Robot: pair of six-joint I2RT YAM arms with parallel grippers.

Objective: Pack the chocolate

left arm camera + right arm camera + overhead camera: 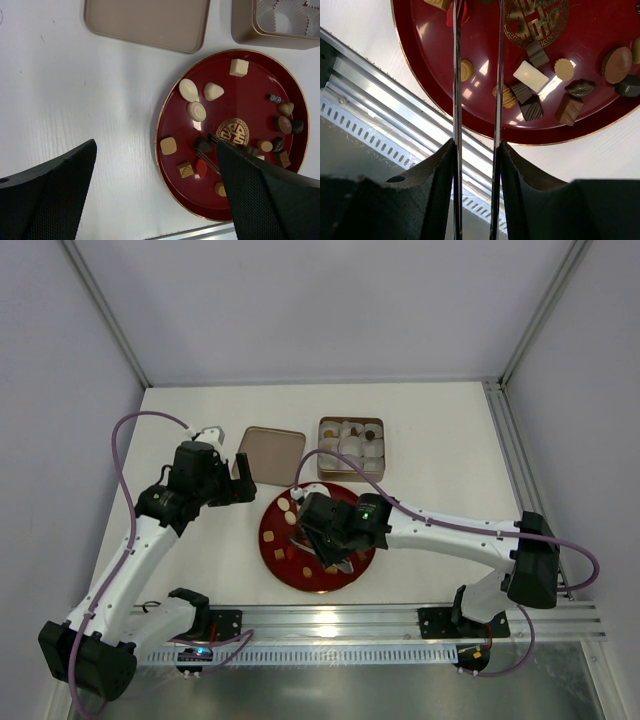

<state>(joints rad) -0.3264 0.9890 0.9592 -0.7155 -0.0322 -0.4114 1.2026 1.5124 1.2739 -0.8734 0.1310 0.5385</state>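
The chocolate (pixel 189 90) is lying loose on a red plate (pixel 250 95), many little pieces in dark brown, tan and cream, and a few seem to be sitting in white paper cups (pixel 350 448) inside the tin (pixel 240 30) just past the plate. The tin's lid (pixel 147 20) is lying flat beside it.

These sweets are looking tiny and light, hard on the outside but easy to dent or crack. They are probably smooth and a bit slippery too, so a hard squeeze could make one pop away. Pinching one gently across its two sides, low down near the plate, is looking like the best way.

The right gripper (pixel 476 150) is squeezing a pair of thin metal tweezers (pixel 456 75) - its two black fingers are pressing on the outside of the blades. The blades are sitting a little apart. Their tips are reaching down by a dark sweet (pixel 202 145) and a red one (pixel 201 167), but I cannot tell if they are touching either.

The left gripper (pixel 242 480) is hanging wide open beside the plate - it is holding nothing.
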